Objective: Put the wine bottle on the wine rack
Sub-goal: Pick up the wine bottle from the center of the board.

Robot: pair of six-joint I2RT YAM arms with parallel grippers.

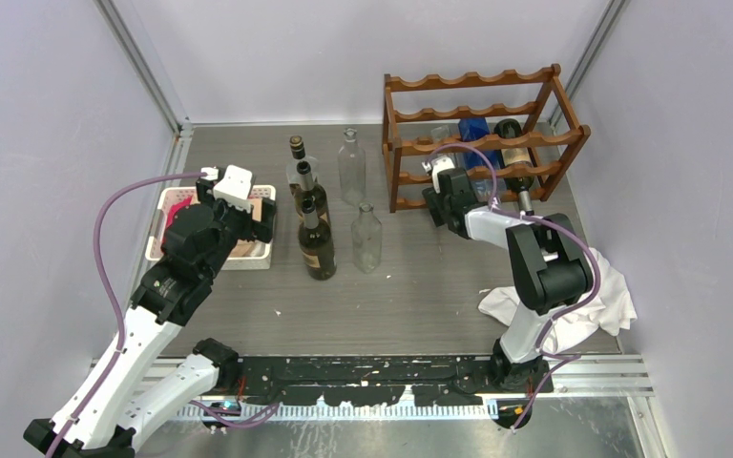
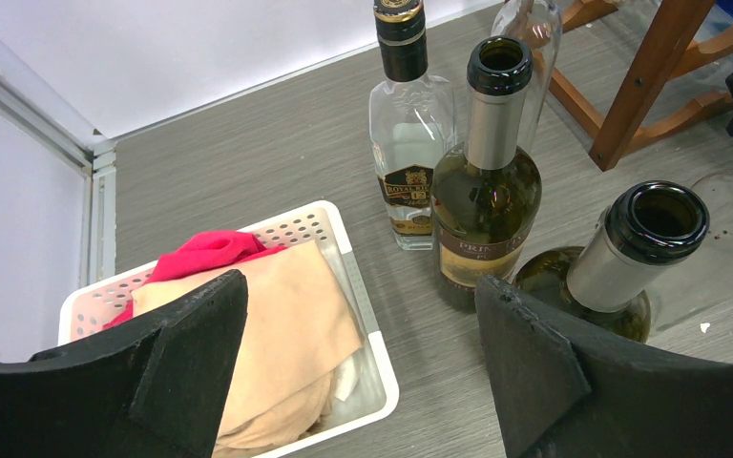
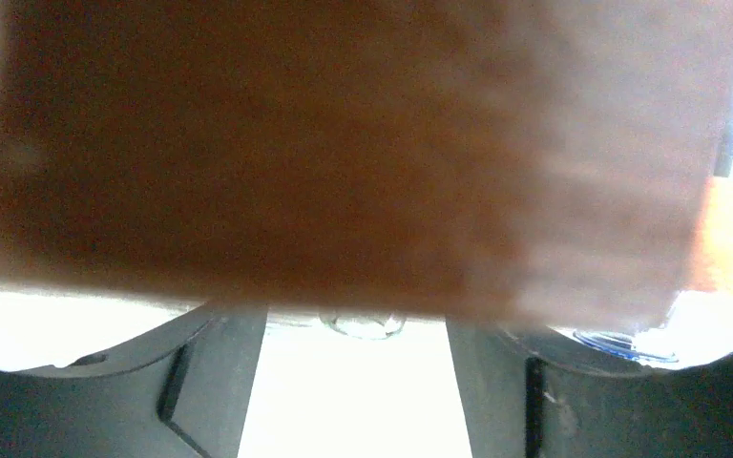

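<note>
Right gripper point(image 3: 348, 336) has its fingers apart and pinches nothing that I can make out, though its wrist view is badly blurred; the left gripper point(image 2: 360, 296) is spread wide on nothing. On the table point(image 1: 410, 296) the wine rack point(image 1: 496, 142) stands at the far right, and the right gripper is low at its front left corner, so close that a brown rail fills its camera. One dark wine bottle point(image 1: 512, 153) lies on the rack's bottom tier, neck pointing out toward the front. Between the right fingers shows a small clear glass rim point(image 3: 363, 325), touching neither; it may be the mouth of a clear bottle lying in the lower left bay, but I cannot be sure. My reading is that the step is letting go and backing off. To do it well, hold the fingers wide, draw straight back along the bottle's axis, and stay level so no finger catches the scalloped rail or drags the neck from its cradle. Right arm reaches forward and left, elbow raised beside a white cloth point(image 1: 596, 296), forearm angled down to the rack. Left arm is folded high, wrist tipped down over the white tray point(image 2: 291, 229), well apart from the rack
</note>
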